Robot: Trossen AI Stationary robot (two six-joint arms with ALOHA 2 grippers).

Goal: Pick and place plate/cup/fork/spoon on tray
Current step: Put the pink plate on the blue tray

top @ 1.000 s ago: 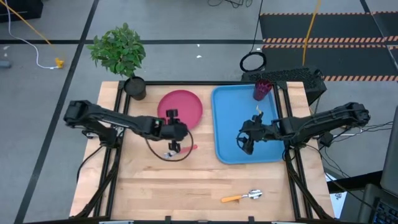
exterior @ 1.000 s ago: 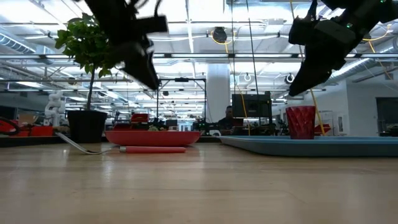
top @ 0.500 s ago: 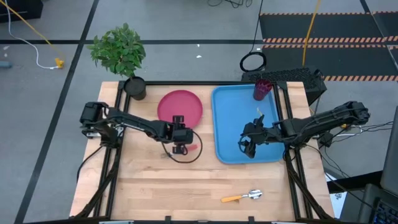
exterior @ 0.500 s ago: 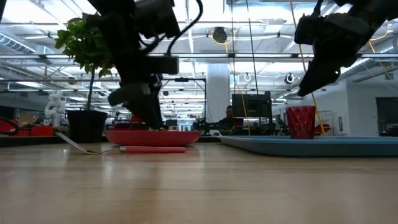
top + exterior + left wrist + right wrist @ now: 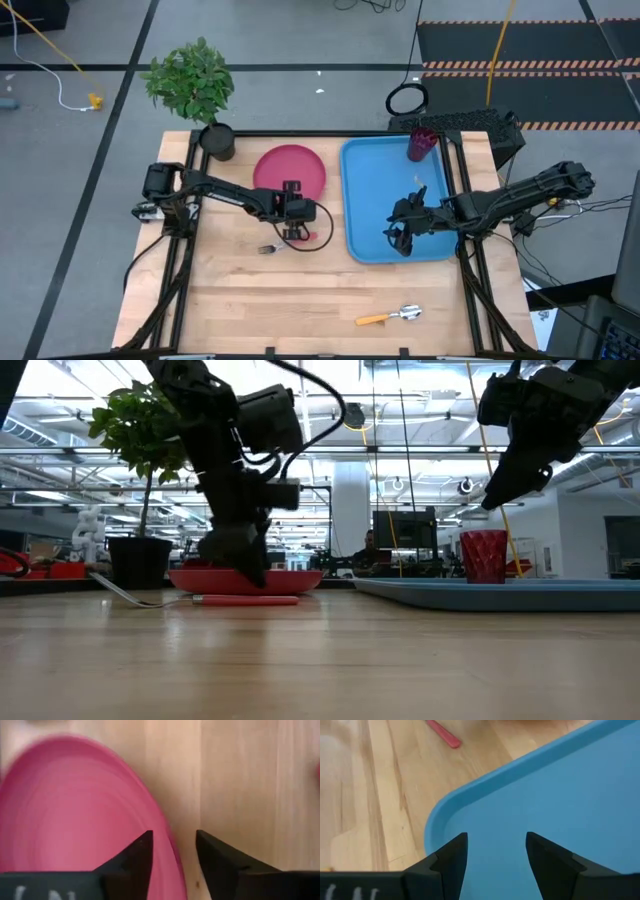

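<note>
The pink-red plate (image 5: 290,168) lies flat on the table, left of the blue tray (image 5: 372,170). My left gripper (image 5: 296,212) is open and low at the plate's near right rim (image 5: 167,845). In the left wrist view one finger (image 5: 140,857) stands over the plate and the other (image 5: 215,857) over the wood. The dark red cup (image 5: 421,144) stands upright in the tray's far right corner. My right gripper (image 5: 398,236) is open and empty above the tray's near left corner (image 5: 437,827).
A fork with a pink handle (image 5: 268,248) lies on the wood just near of the plate, and shows in the low view (image 5: 245,600). A spoon with an orange handle (image 5: 390,316) lies by the near edge. A potted plant (image 5: 215,140) stands at the far left corner.
My left gripper has come down from well above the table to the plate's near right rim, shifting a little toward the right edge. The plate, fork and cup have stayed where they were.
</note>
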